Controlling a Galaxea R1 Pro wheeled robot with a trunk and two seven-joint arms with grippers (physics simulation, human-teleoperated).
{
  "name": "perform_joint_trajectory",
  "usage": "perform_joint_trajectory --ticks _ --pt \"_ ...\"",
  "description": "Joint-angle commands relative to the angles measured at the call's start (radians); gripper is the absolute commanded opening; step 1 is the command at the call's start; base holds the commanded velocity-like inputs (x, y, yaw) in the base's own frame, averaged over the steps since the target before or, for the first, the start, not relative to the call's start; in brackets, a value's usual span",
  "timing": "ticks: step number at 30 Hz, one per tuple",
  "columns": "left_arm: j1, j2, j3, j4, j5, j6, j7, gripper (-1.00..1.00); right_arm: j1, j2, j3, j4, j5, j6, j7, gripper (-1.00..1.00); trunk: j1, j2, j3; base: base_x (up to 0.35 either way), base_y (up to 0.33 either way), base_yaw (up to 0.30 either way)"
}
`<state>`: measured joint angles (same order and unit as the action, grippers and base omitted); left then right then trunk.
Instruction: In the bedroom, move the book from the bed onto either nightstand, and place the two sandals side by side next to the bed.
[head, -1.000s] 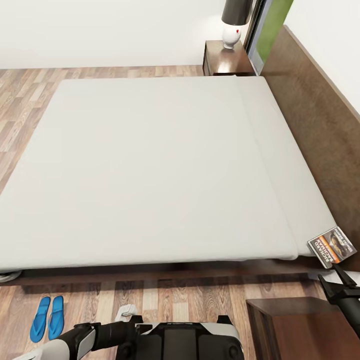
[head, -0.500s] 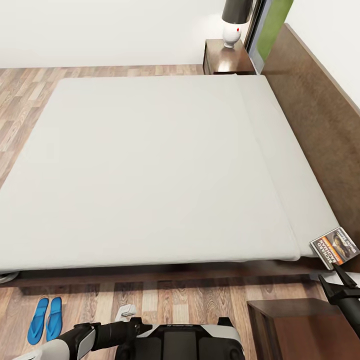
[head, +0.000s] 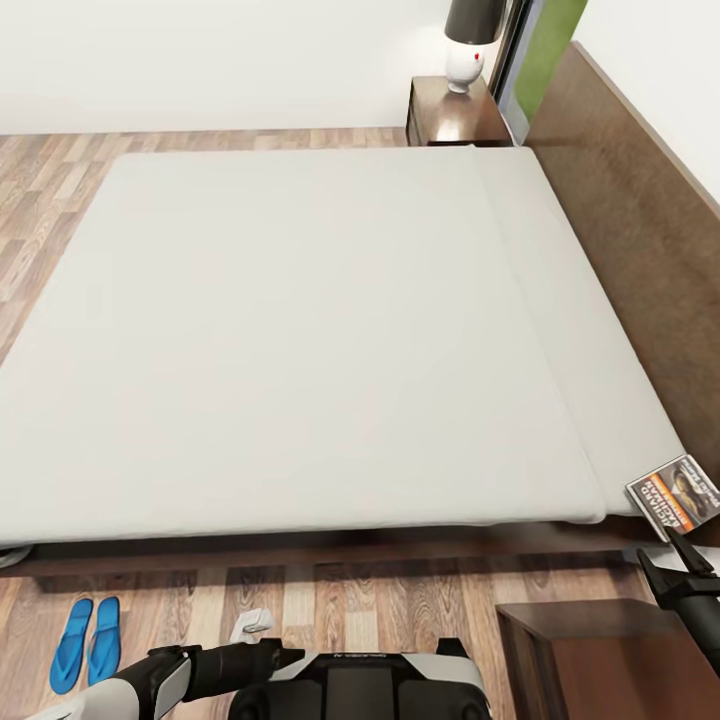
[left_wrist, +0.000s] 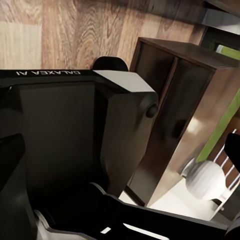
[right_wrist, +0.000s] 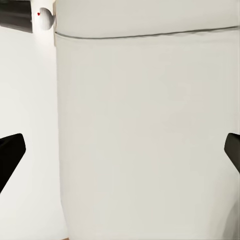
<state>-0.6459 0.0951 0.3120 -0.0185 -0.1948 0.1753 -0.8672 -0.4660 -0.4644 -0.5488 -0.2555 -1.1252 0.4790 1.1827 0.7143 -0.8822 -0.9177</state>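
Off-white mattress of the bed (head: 300, 330) fills most of the head view, dark brown headboard (head: 640, 240) running along the 3 o'clock side. Book (head: 675, 491) lies flat on the mattress corner at about 4 o'clock, touching the headboard edge. Right gripper (head: 680, 560) sits just below the book, near it but not touching; right wrist view shows its two dark fingertips (right_wrist: 10, 155) spread wide apart with nothing between them, facing the mattress. Near nightstand (head: 600, 660) at 5 o'clock, beside the bed's near corner. Far nightstand (head: 455, 115) at 1 o'clock carries a white lamp (head: 465, 45). Two blue sandals (head: 88, 642) lie side by side on the wood-plank floor (head: 350, 600) at 7 o'clock, just beside the bed's near edge. Left gripper (head: 285, 655) at 6 o'clock is tucked against the robot's trunk; can't tell whether its fingers are apart or together.
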Motion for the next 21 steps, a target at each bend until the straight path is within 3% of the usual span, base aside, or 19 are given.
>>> perform_joint_trajectory --ticks 1,11,19,21 --pt "0.000 0.000 0.009 -0.001 -0.008 0.009 -0.004 1.00 0.000 0.000 0.003 0.001 -0.008 0.009 0.002 1.00 0.004 -0.008 -0.004 0.000 0.000 0.000" --pt "0.000 0.000 0.009 -0.001 -0.008 0.009 -0.003 1.00 0.000 0.000 0.002 0.001 -0.008 0.009 0.002 1.00 0.042 -0.078 -0.035 0.000 0.000 0.000" --pt "0.000 0.000 0.009 -0.001 -0.008 0.009 -0.003 1.00 0.000 0.000 -0.003 0.002 -0.009 0.009 0.002 1.00 0.042 -0.078 -0.035 0.000 0.000 0.000" --pt "0.000 0.000 0.009 -0.001 -0.008 0.009 -0.003 1.00 0.000 0.000 -0.020 0.002 -0.009 0.009 0.002 1.00 0.042 -0.078 -0.035 0.000 0.000 0.000"
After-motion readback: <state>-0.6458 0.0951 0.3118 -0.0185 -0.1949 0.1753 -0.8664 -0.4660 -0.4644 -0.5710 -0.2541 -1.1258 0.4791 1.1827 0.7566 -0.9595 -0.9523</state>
